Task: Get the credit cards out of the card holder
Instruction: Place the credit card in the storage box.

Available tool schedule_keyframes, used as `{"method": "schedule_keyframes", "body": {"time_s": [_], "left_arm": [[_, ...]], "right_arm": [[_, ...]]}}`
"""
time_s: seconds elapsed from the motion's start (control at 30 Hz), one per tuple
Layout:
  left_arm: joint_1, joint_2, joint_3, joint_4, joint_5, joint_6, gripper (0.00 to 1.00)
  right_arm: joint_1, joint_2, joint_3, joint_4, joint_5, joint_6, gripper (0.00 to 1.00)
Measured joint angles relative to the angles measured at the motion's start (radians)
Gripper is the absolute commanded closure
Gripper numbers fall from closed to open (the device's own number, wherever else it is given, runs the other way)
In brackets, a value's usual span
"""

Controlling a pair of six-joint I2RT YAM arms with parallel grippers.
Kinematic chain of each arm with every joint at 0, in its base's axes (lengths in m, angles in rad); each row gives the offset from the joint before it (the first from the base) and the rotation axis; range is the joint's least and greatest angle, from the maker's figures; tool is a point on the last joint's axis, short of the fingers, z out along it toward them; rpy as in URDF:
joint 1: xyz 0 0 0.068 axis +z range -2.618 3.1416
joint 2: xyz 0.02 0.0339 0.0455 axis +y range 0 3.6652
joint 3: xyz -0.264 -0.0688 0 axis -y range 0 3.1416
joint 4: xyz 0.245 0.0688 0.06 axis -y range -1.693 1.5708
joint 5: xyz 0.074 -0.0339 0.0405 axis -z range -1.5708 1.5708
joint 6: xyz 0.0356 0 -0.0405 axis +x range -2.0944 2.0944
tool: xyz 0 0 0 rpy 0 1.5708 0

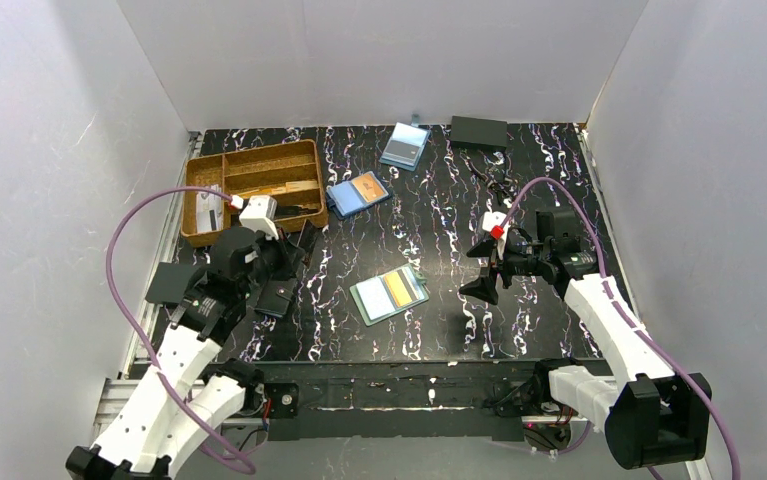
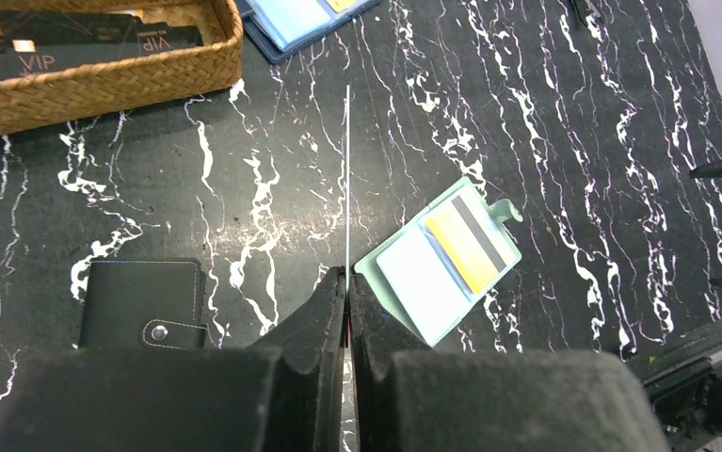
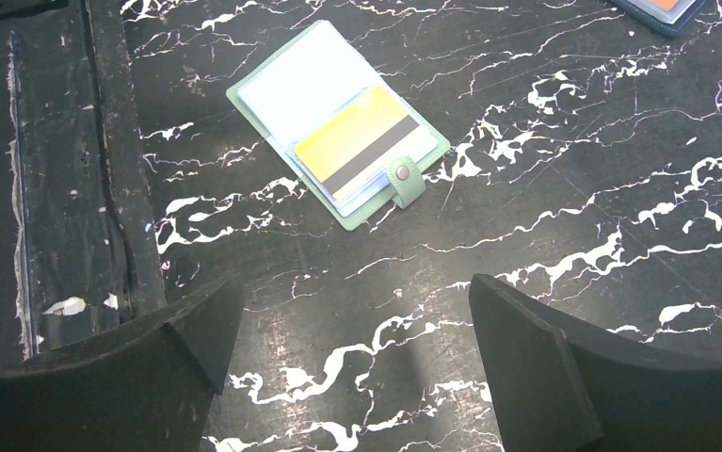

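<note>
A: left pincer (image 2: 347, 280) is clamping a thin card (image 2: 347, 169) edge-on, right pincer (image 3: 355, 281) is hanging wide open. The card holder (image 1: 389, 295) is lying mid-frame on the worktop (image 1: 439, 210).

B: nothing's pinning it, so it's probably sliding when tugged.

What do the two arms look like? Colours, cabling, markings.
Both match. The left arm and right arm have white link shells with black joint housings. A purple cable loops along the left one, and a second purple cable along the right. Each wrist carries a small white block with a red tag. The jaws are matte black and wedge-shaped.
</note>
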Motion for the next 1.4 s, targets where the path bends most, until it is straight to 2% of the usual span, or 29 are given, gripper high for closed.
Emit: {"method": "schedule_keyframes", "body": {"time_s": [0.37,0.5,0.6,0.7,0.77,0.93,1.13,1.4], "left_arm": [[0.209,0.166,0.051,0.072,0.232,0.009,1.00],[0.315,0.282,0.098,0.090,0.356,0.050,1.00],[0.353,0.439,0.241,0.006,0.384,0.170,1.00],[0.358,0.594,0.409,-0.076,0.352,0.318,1.00],[0.358,0.651,0.464,-0.106,0.322,0.404,1.00],[0.359,0.696,0.481,-0.130,0.291,0.659,1.00],[0.359,0.756,0.500,-0.135,0.308,0.892,1.00],[0.359,0.954,0.571,-0.143,0.308,1.049,1.00]], "right_arm": [[0.000,-0.001,0.000,0.003,0.005,0.002,0.02],[0.000,-0.006,0.000,0.003,0.008,0.002,0.02],[0.000,-0.008,0.000,0.003,0.011,0.002,0.02],[0.000,-0.008,0.000,0.003,0.011,0.002,0.02],[0.000,-0.008,0.000,0.003,0.011,0.002,0.02],[0.000,-0.008,0.000,0.003,0.010,0.002,0.02],[0.000,-0.008,-0.001,0.003,0.003,0.002,0.02],[0.000,0.002,-0.001,0.003,-0.005,0.002,0.02]]}}
